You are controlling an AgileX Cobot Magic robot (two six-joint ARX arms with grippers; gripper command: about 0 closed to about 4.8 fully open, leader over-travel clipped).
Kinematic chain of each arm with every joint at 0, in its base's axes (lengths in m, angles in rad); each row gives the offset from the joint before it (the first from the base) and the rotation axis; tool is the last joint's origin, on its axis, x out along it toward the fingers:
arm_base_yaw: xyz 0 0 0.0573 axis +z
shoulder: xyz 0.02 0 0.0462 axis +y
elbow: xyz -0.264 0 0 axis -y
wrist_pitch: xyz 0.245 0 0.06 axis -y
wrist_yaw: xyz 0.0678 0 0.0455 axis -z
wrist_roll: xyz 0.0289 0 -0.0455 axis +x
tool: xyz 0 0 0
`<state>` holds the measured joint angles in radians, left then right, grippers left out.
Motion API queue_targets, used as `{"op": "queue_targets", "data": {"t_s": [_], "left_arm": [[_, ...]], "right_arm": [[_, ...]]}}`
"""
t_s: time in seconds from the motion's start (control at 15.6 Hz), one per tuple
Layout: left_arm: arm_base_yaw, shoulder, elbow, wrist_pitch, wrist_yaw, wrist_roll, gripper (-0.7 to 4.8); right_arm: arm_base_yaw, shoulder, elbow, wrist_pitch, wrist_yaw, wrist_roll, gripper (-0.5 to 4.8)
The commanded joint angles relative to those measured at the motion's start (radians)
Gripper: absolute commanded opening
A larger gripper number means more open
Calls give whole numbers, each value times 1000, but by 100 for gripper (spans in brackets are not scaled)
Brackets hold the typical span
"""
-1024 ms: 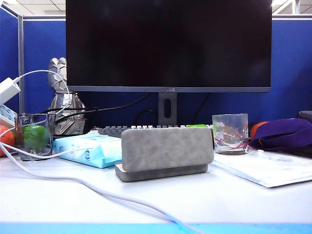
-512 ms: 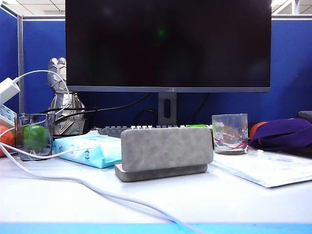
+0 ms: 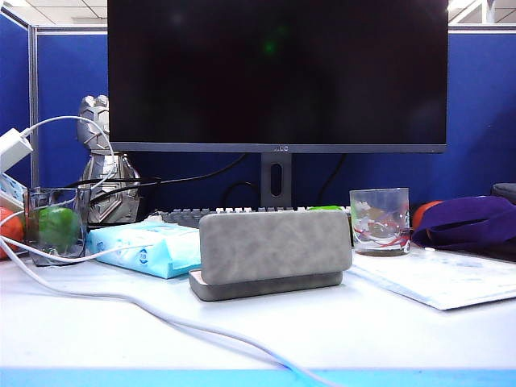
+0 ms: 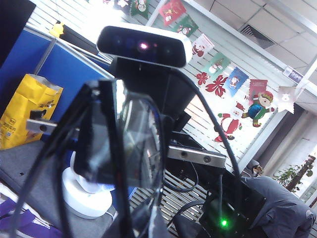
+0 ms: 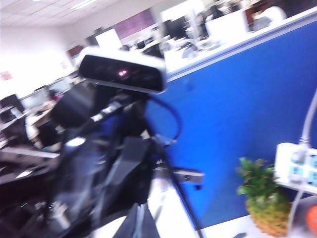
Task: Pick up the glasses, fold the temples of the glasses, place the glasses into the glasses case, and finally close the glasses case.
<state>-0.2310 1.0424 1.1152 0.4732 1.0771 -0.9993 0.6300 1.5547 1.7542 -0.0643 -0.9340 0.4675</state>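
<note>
The glasses case (image 3: 274,246) stands open at the middle of the desk, its grey lid upright over the base. Neither arm shows in the exterior view. In the left wrist view the glasses (image 4: 141,144), with thin dark rims and clear lenses, are held up close to the camera. Their frame runs down into my left gripper (image 4: 143,225), which is shut on them. In the blurred right wrist view my right gripper (image 5: 141,223) has its jaws pressed together. A blurred lens shape (image 5: 79,188) hangs beside it; whether the jaws pinch any part of the glasses is not visible.
A light-blue tissue pack (image 3: 145,246) lies left of the case and a tumbler with red swirls (image 3: 380,219) stands to its right. A square glass (image 3: 55,222) and white cable (image 3: 161,314) are at the left. Papers (image 3: 439,278), purple cloth (image 3: 468,222), a keyboard (image 3: 185,215) and monitor (image 3: 276,72) surround them.
</note>
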Motion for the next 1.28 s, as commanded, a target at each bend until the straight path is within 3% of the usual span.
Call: {"op": "queue_targets", "data": {"t_s": [0.06, 0.19, 0.64, 1.28], "left_arm": [[0, -4, 6, 16, 5, -7, -6], [0, -4, 6, 48, 24, -63, -6], [0, -4, 5, 60, 35, -111, -6], [0, 11, 5, 29, 19, -107, -6]], "right_arm": [[-29, -8, 6, -12, 160, -12, -5], [-31, 13, 5, -21, 213, -49, -5], [18, 61, 6, -28, -76, -24, -5], [59, 2, 21, 99, -123, 134, -5]]}}
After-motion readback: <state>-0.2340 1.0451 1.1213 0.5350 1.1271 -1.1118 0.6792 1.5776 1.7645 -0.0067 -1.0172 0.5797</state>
